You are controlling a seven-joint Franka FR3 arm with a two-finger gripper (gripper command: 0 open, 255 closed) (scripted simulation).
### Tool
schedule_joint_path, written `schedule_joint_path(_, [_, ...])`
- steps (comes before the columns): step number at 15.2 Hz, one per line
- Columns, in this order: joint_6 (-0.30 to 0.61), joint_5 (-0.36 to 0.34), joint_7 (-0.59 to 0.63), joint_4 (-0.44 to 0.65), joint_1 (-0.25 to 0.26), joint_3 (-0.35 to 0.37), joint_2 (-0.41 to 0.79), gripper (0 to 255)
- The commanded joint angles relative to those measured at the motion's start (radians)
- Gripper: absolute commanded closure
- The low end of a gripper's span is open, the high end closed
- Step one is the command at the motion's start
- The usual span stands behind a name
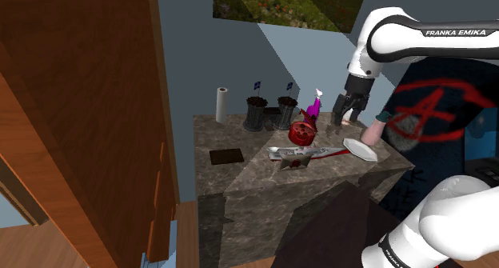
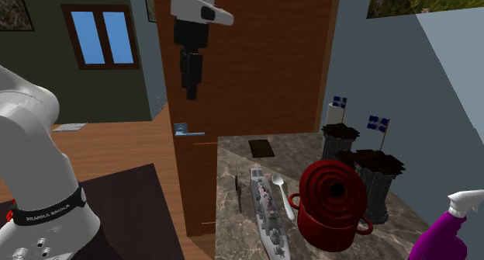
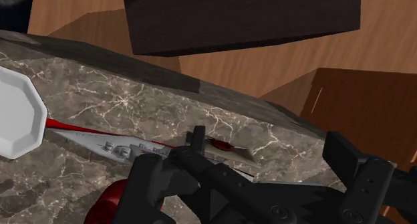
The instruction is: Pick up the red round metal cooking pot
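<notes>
At the shoulder view's upper right, your end effector (image 1: 349, 116) hangs open over the marbled tabletop (image 1: 240, 138), blue-grey wall (image 1: 192, 58) behind.

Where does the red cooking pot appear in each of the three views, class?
Shoulder view: red pot at the middle, on the stone counter.
Second exterior view: red pot lower right, beside dark planters.
Wrist view: red pot as a sliver beside the model ship.
Shared landmark: the model ship beside it.
</notes>
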Motion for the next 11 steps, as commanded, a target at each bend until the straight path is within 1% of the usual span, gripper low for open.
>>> schedule_joint_path(1, [0.053,0.02,-0.041,0.023,-0.01,-0.05,0.058,0])
schedule_joint_path(6, [0.153,0.109,-0.156,0.101,-0.022,-0.167,0.214,0])
schedule_joint_path(9, [0.193,0.19,-0.237,0.162,-0.025,-0.234,0.32,0])
schedule_joint_path(11, [0.209,0.256,-0.297,0.21,-0.03,-0.274,0.397,0])
